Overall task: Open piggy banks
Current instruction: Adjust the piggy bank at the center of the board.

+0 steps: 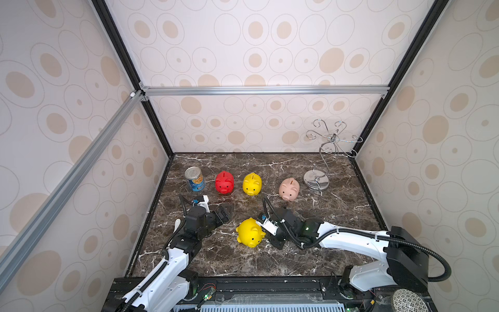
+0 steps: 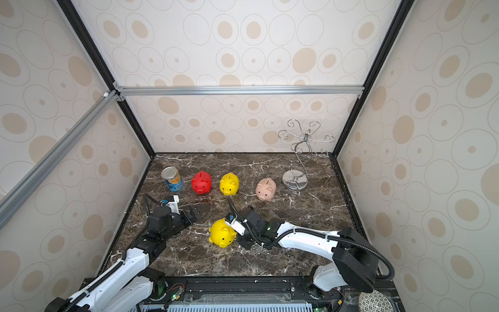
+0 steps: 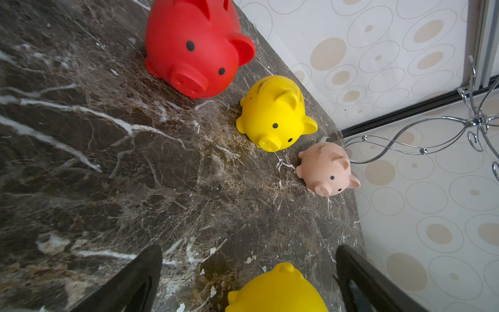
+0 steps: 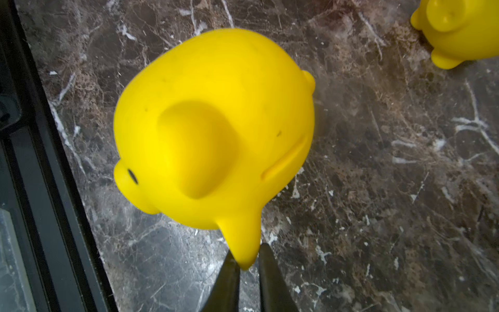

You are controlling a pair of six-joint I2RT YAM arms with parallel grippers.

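Near front of dark marble surface [image 1: 297,259]: clamps right end effector [image 4: 247,263] on ear [image 4: 241,237] of glossy yellow plastic piggy bank [image 4: 216,121]; holds left end effector [image 3: 248,251] wide apart.

Dark marble-patterned desk [image 1: 297,259]. Row on it beyond left gripper [image 1: 229,209]: tin can [image 1: 194,179], red piggy bank [image 1: 224,182], far yellow piggy bank [image 1: 252,184]. Beyond right gripper [image 4: 249,259]: pink piggy bank [image 1: 289,188], chrome wire stand [image 1: 316,181]. Near yellow piggy bank [image 1: 249,232] between both grippers, ear touching right gripper.
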